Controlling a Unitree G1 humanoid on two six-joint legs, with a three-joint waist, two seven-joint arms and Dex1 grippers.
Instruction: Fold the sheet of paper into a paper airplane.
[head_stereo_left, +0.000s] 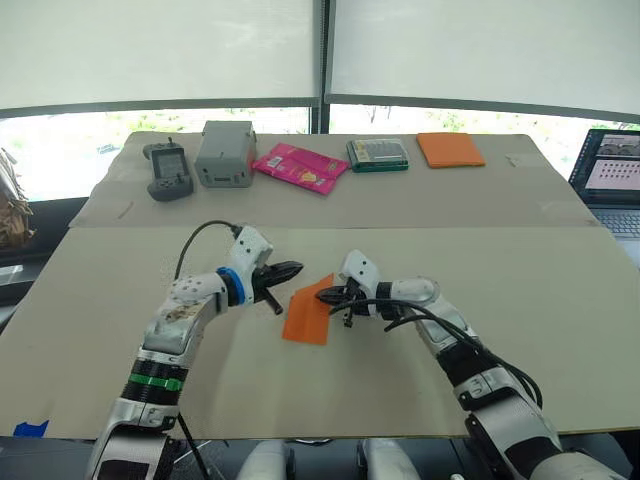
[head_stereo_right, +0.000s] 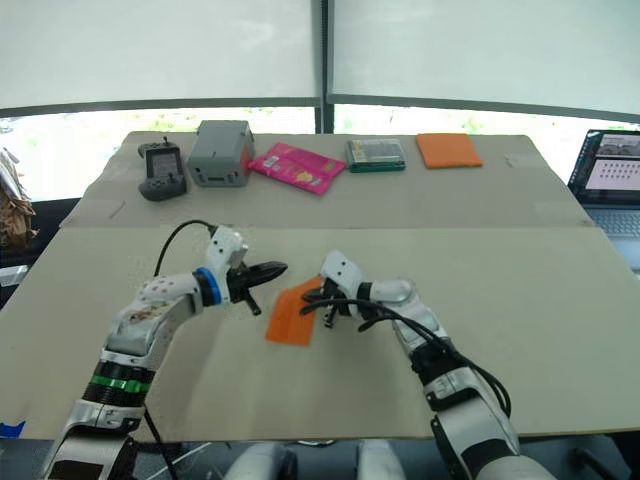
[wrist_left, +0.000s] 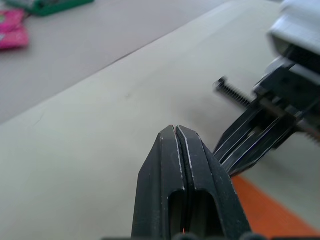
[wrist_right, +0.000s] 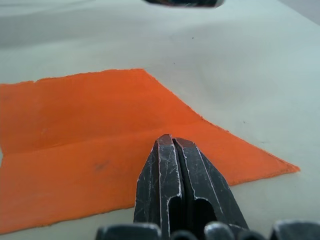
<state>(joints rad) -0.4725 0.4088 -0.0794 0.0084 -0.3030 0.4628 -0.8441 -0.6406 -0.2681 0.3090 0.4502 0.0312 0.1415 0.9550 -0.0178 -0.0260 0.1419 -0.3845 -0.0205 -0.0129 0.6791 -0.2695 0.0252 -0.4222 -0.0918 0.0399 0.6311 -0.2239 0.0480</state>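
Right gripper (head_stereo_left: 327, 294), fingers pressed together, presses the thin bright orange folded sheet of paper (head_stereo_left: 308, 318) at table centre, left gripper (head_stereo_left: 292, 270) likewise closed at its ten o'clock, and any sideways slip could skew the crease.

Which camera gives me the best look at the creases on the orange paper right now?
The right wrist view: the thin orange sheet of paper lies flat and close, with a crease line running across it, beyond the shut right hand. Both eye views show its overall outline and place between the hands. The left wrist view catches one orange corner.
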